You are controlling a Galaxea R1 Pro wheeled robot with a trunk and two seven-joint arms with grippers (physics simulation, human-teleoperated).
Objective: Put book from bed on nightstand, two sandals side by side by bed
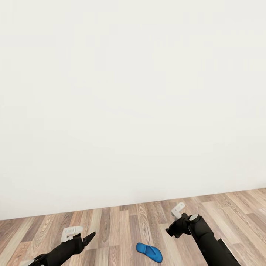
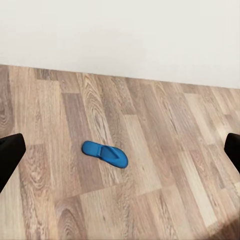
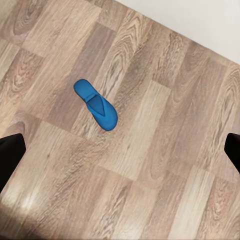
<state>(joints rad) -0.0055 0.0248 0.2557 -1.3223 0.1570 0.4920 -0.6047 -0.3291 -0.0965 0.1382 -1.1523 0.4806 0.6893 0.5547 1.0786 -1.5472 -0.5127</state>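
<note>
One bright blue flip-flop sandal [image 1: 149, 252] lies flat on the wood-plank floor, strap up, between my two arms and close to the robot. It also appears in the left wrist view [image 2: 105, 153] and the right wrist view [image 3: 96, 104]. My left gripper [image 1: 88, 238] hovers above the floor to the sandal's left, its dark fingers [image 2: 10, 156] spread wide and empty. My right gripper [image 1: 173, 229] hangs to the sandal's right, a little farther from me, with its fingers [image 3: 10, 152] also wide apart and holding nothing. The book, bed and nightstand are out of view.
A plain white wall [image 1: 133, 103] stands straight ahead and meets the floor [image 1: 122, 221] a short way beyond the sandal. Brown plank flooring runs left and right along the wall's base.
</note>
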